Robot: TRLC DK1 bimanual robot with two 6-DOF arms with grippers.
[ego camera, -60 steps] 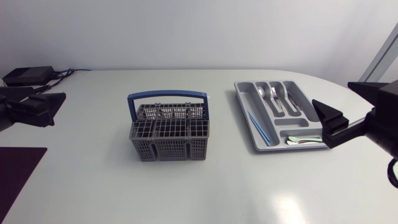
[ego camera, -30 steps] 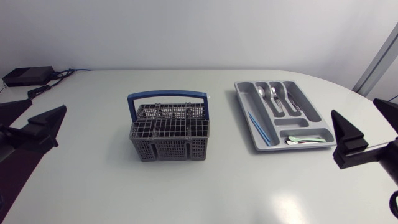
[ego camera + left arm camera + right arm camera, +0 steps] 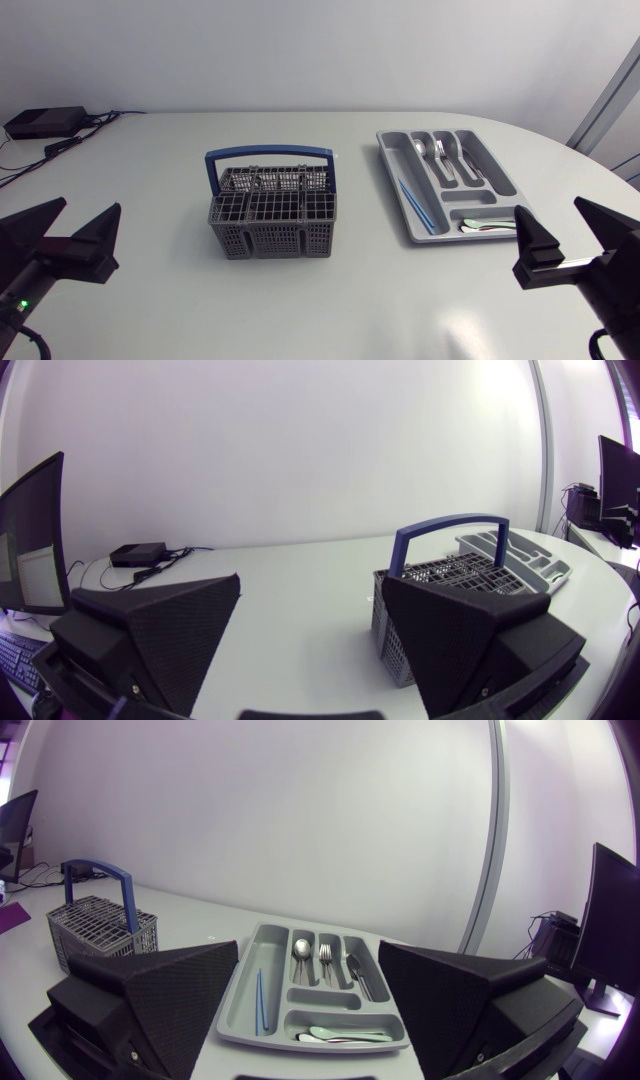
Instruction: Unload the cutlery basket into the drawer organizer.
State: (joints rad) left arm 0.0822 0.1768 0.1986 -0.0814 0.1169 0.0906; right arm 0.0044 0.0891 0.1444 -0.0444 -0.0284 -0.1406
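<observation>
I see a white worktop (image 3: 300, 310) with a round end. 1 small black box (image 3: 45, 122) with cables (image 3: 97, 118) sits at its far left corner.

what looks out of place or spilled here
Nothing stands out: the basket stands upright with its handle up, and the cutlery lies neatly inside the tray's compartments.

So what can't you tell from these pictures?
Inside the basket: head view, grid top hides whether anything remains.
Part of the basket: left wrist view, a finger of the left gripper covers it.
The pieces in the organizer crosswise slot: too overlapped to count surely in either view.
</observation>
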